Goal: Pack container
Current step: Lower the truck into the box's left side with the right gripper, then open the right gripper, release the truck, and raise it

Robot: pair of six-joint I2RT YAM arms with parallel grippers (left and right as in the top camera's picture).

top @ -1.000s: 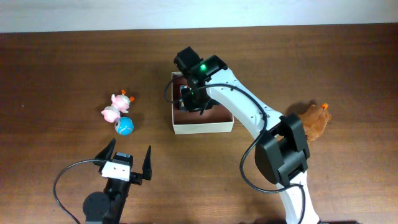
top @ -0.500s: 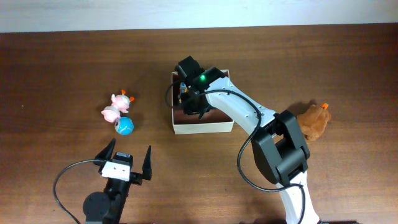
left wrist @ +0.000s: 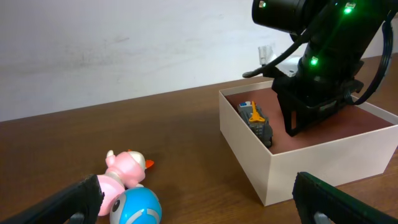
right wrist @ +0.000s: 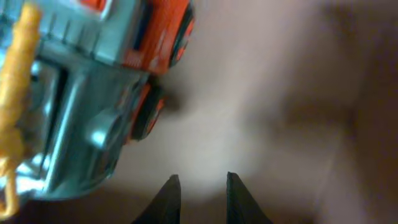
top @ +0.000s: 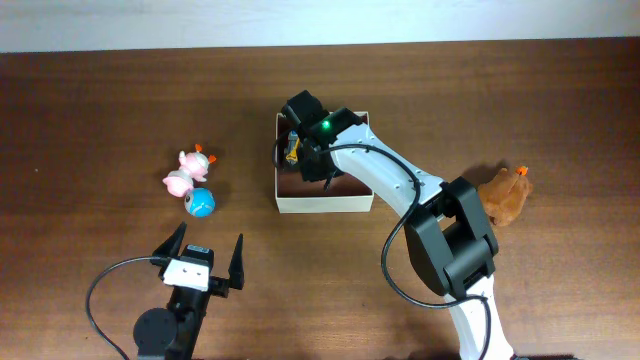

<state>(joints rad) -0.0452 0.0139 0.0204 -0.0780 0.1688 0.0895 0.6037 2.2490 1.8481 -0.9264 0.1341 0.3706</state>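
Note:
The container (top: 325, 205) is a square cardboard box with cream walls (left wrist: 311, 155) and a pinkish-brown floor, at mid-table. A grey toy truck (top: 291, 150) with orange wheels and a yellow part lies inside along its left wall (left wrist: 256, 119), and fills the upper left of the right wrist view (right wrist: 93, 93). My right gripper (right wrist: 200, 177) hangs inside the box just right of the truck. Its jaws stand a narrow gap apart with nothing between them. My left gripper (top: 205, 250) rests wide open near the table's front edge (left wrist: 196, 186), holding nothing.
A pink duck-like toy (top: 185, 170) and a blue ball toy (top: 201, 203) lie left of the box, just ahead of the left gripper (left wrist: 124, 174). A brown plush animal (top: 505, 195) sits right of the box beside the right arm.
The right wrist has shifted a little inside the box, and the toy truck now shows at the box's left wall. The left arm has not moved.

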